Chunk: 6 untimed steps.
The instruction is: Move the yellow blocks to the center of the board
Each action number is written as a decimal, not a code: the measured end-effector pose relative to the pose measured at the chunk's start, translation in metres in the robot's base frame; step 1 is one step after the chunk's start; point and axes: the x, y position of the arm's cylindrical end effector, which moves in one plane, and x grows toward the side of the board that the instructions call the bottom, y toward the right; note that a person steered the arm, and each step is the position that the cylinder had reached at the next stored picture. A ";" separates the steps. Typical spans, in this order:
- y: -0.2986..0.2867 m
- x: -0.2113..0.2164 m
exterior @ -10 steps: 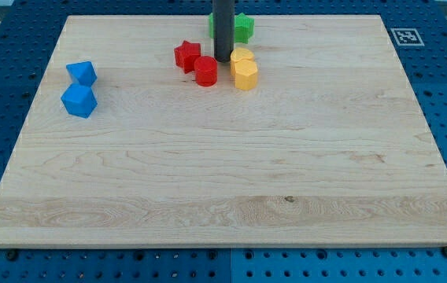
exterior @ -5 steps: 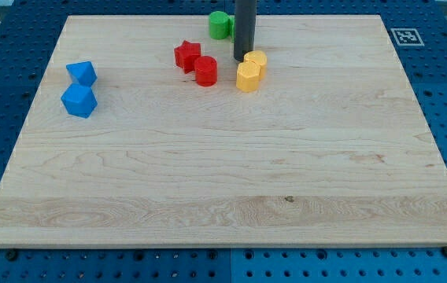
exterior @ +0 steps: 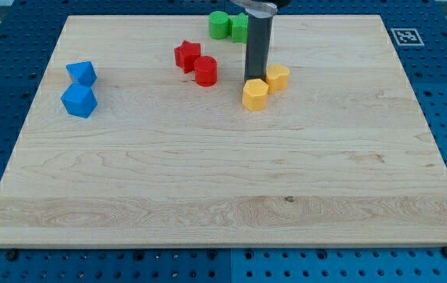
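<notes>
Two yellow blocks sit above the board's middle: a hexagonal one [exterior: 255, 94] and a second one [exterior: 278, 77] up and to its right, touching it. My tip [exterior: 254, 79] rests just above the lower yellow block and to the left of the upper one, touching or nearly touching both. The rod rises out of the view's top.
A red star block [exterior: 186, 55] and a red cylinder [exterior: 205, 71] lie left of my tip. A green cylinder [exterior: 220, 25] and another green block [exterior: 240, 28] sit at the top edge behind the rod. Two blue blocks [exterior: 81, 73] [exterior: 79, 101] lie at the left. A marker tag [exterior: 406, 36] is at the top right corner.
My tip has moved down and to the right, from between the red cylinder and the yellow blocks. Both yellow blocks have slid down and right with it. The green blocks are uncovered.
</notes>
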 end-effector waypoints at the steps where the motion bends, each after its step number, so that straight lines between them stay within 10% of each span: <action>1: 0.000 -0.008; 6: 0.036 -0.019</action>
